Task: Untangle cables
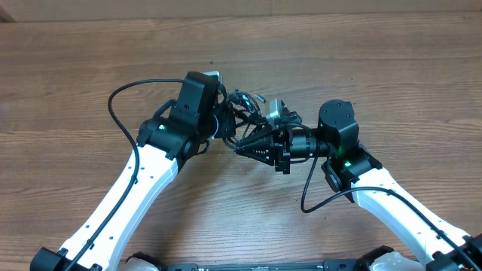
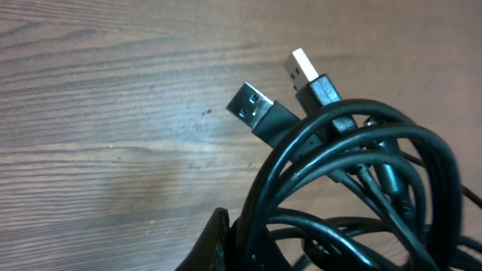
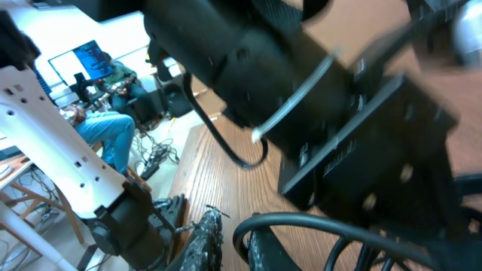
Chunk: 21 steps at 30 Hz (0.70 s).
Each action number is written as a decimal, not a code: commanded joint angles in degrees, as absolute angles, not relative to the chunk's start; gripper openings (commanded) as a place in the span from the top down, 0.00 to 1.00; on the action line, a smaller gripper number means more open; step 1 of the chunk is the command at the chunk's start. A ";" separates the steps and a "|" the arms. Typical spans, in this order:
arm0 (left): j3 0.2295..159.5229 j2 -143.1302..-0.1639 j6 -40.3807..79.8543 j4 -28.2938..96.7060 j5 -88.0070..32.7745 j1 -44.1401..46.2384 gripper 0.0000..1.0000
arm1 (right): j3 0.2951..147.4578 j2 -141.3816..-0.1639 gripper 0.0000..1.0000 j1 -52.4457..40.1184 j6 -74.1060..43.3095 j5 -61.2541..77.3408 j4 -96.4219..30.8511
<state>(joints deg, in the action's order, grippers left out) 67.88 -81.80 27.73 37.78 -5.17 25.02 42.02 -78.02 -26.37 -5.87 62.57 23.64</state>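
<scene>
The cables (image 1: 242, 102) are one knotted black bundle held above the wooden table between my two arms. In the left wrist view the bundle (image 2: 354, 158) fills the right side as thick black loops. A blue-cored USB plug (image 2: 252, 105) and a silver-tipped plug (image 2: 301, 64) stick out of it. My left gripper (image 1: 224, 124) is shut on the loops, which press against its one visible finger (image 2: 233, 233). My right gripper (image 1: 239, 148) comes in from the right, just below the bundle. In the right wrist view its fingers (image 3: 233, 233) sit close together around the bend of a cable loop (image 3: 316, 222).
The left arm's own thick cord (image 1: 120, 105) arcs over the table at the left. The right arm's cord (image 1: 309, 192) hangs beside its wrist. The left arm's black body (image 3: 301, 90) fills the upper right wrist view. A seated person (image 3: 105, 128) is beyond the table edge.
</scene>
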 commanded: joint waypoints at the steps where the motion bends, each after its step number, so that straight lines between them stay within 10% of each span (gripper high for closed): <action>1: 68.84 -81.32 20.25 38.59 -5.43 24.45 0.96 | 42.46 -77.65 0.89 -27.29 -9.26 65.67 26.39; 21: 68.84 -81.34 -4.89 42.83 -18.02 24.45 0.96 | 42.46 -77.65 0.89 -27.22 -7.03 55.53 28.23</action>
<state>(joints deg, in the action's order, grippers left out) 67.88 -81.80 1.39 42.04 -15.88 24.69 42.02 -78.02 -26.74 -8.54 59.35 27.49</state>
